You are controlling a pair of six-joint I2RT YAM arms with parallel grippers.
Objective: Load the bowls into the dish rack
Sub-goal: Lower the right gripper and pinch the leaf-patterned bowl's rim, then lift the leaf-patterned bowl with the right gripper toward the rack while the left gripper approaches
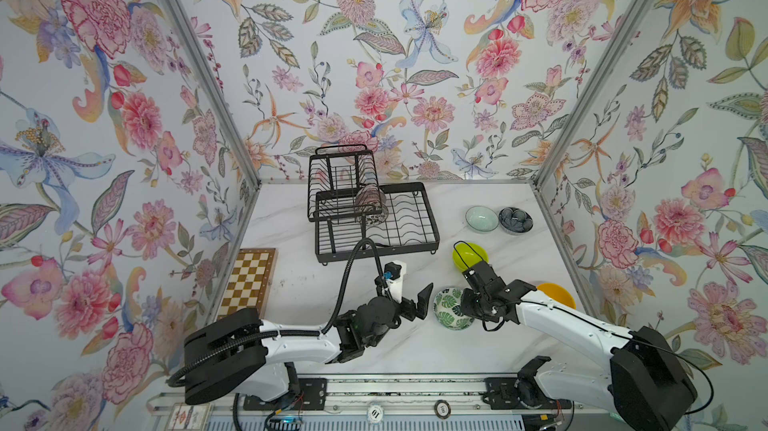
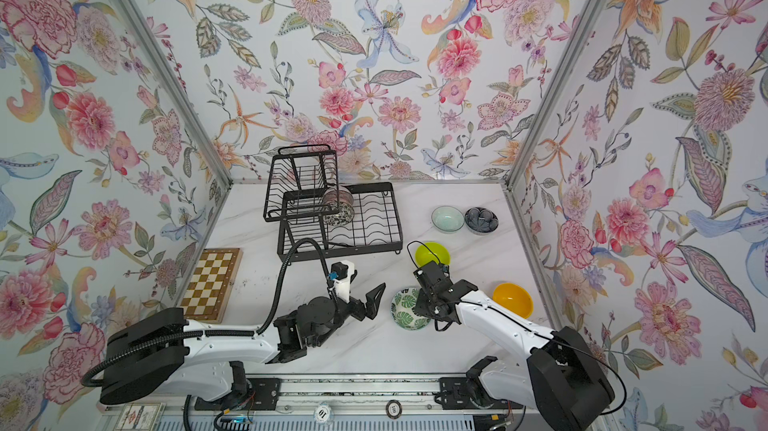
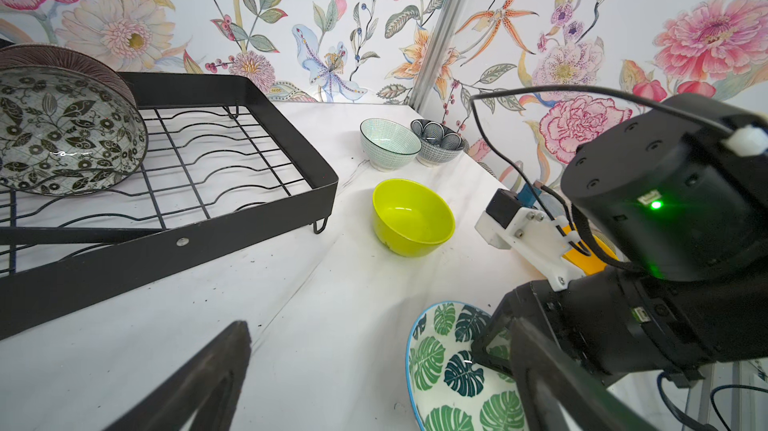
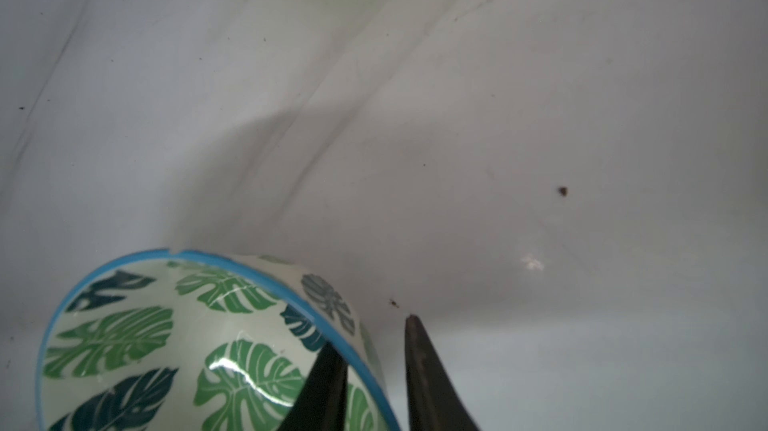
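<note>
The right gripper (image 4: pixel 370 331) has its jaws drawn narrow astride the rim of the leaf-print bowl (image 4: pixel 166 346): one finger (image 4: pixel 324 391) is inside against the wall, the other just outside, with a sliver of table (image 4: pixel 540 117) showing between it and the bowl. I cannot tell whether they pinch it. The bowl is round, so it has no long axis. It sits on the table near the front with its mouth upward, and the right gripper reaches it from its right side. In both top views the wrist hides those fingers and the bowl's right edge, and both wrist views cut the bowl off at the frame edge. The left gripper (image 1: pixel 417 304) hangs just left of the same bowl, jaws spread wide and holding nothing. Behind the right gripper stands the lime bowl (image 1: pixel 467 256), mouth up, with a black cable (image 1: pixel 469 248) looped over it. In the right wrist view it is only a blurred strip. The orange bowl (image 1: pixel 557 294) is half covered by the right arm (image 1: pixel 561 316). Farther back the pale green bowl (image 1: pixel 481 219) and dark blue bowl (image 1: pixel 515 220) stand side by side, touching or nearly so. In the rack (image 1: pixel 432 217) at the back left, the black-and-white bowl (image 3: pixel 62 138) stands on edge in the lower tray in front of the pink ribbed bowl (image 3: pixel 62 55), which it mostly hides. A chessboard (image 1: pixel 249 279) lies by the left wall.
</note>
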